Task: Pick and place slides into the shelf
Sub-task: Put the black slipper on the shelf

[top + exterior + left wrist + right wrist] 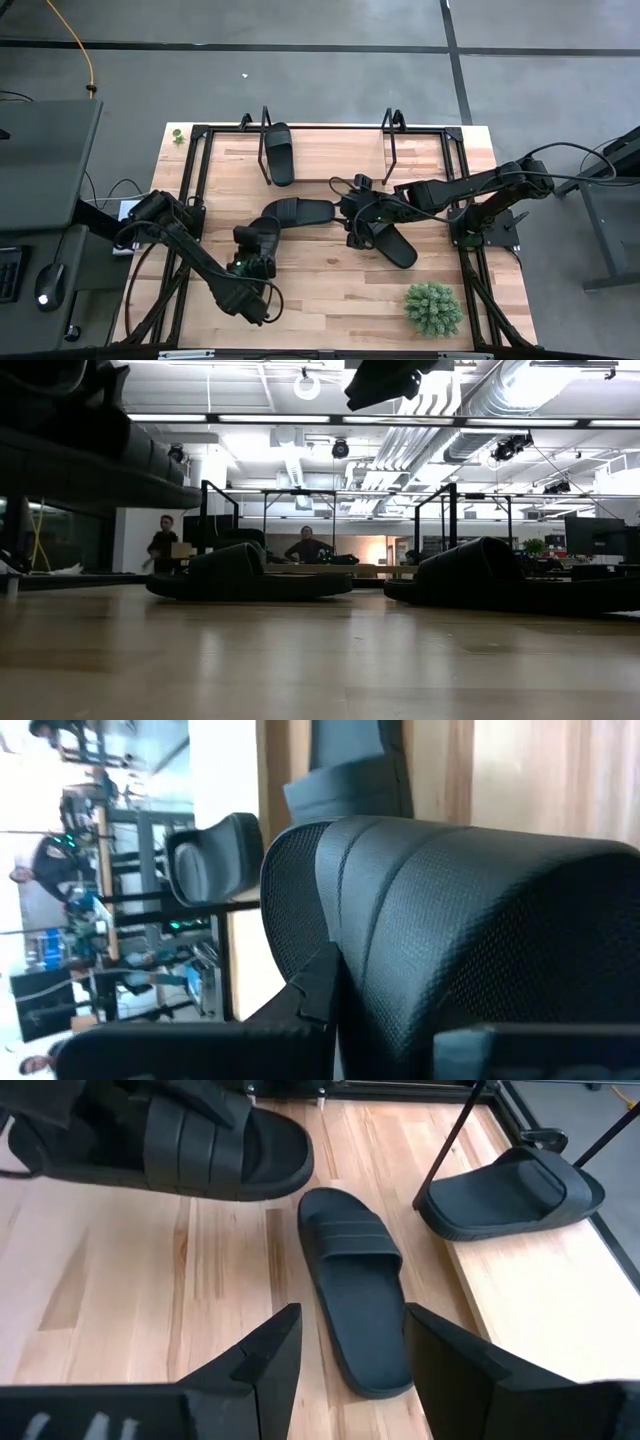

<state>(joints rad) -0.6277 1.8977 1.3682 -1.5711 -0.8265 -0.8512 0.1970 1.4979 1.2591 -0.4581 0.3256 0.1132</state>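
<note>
One black slide (280, 152) lies on the shelf (335, 150) at the table's far side. My left gripper (256, 262), near the table's front left, is shut on a second slide (258, 238), which also shows in the right wrist view (190, 1140). A third slide (300, 212) lies flat on its sole at mid-table. My right gripper (350, 212) hangs open above that slide's right end (375, 1365) without touching it. Another slide (388, 242) lies flat on the table under the right arm. My left gripper is shut on its slide at the side of the wide strap (450, 910). The strap fills the wrist view and hides the fingertips, so the kind of hold cannot be told. The slide points toward the table's far edge, its strap up.
Black tube uprights (392, 140) stand on the shelf. A green plant (433, 308) sits at the near right corner and a small one (177, 135) at the far left. Bare wood lies between the slides. People show in the room behind (308, 545).
</note>
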